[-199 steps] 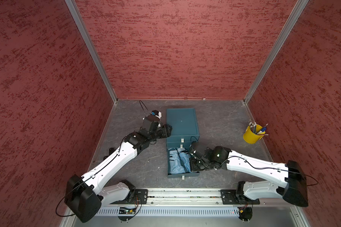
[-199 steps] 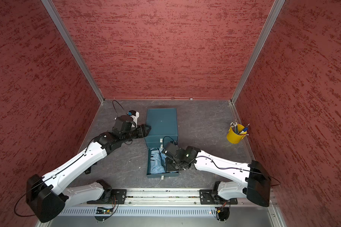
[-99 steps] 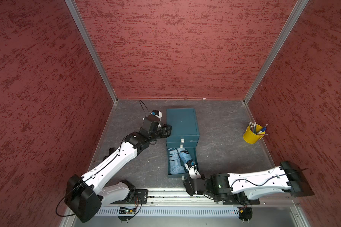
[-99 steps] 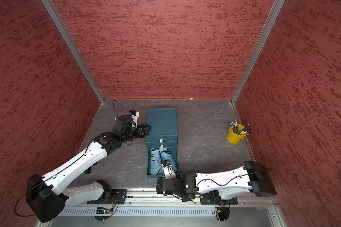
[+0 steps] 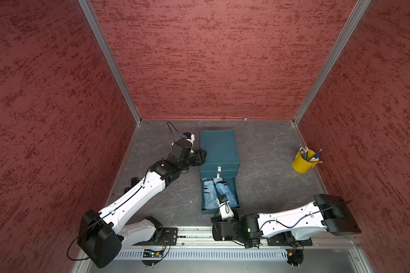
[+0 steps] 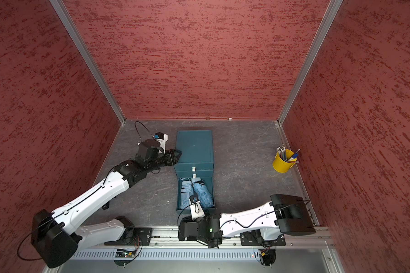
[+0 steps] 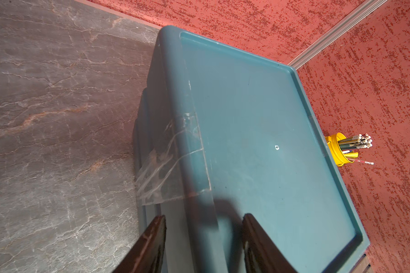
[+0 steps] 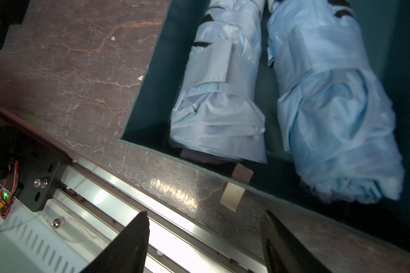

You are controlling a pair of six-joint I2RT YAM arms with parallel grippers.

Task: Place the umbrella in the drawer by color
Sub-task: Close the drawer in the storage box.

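Observation:
A teal drawer cabinet (image 5: 218, 146) (image 6: 194, 146) stands mid-table with its bottom drawer (image 5: 220, 211) (image 6: 195, 211) pulled out. Two folded light-blue umbrellas lie side by side in that drawer: one umbrella (image 5: 208, 193) (image 8: 220, 94) toward the left, the other umbrella (image 5: 224, 191) (image 8: 329, 106) toward the right. My left gripper (image 5: 200, 157) (image 7: 204, 215) is open, its fingers straddling the cabinet's top left edge. My right gripper (image 8: 206, 212) is open and empty, hanging over the near table edge and the rail in front of the drawer.
A yellow cup (image 5: 302, 163) (image 6: 282, 164) of pencils and pens stands by the right wall. Clear tape (image 7: 171, 165) runs over the cabinet's left edge. The metal rail (image 5: 194, 238) with both arm bases runs along the near side. Red walls enclose the table.
My right arm has pulled back from over the drawer to the rail and its gripper has opened, leaving the right-hand umbrella lying in the drawer. The left arm has stayed at the cabinet.

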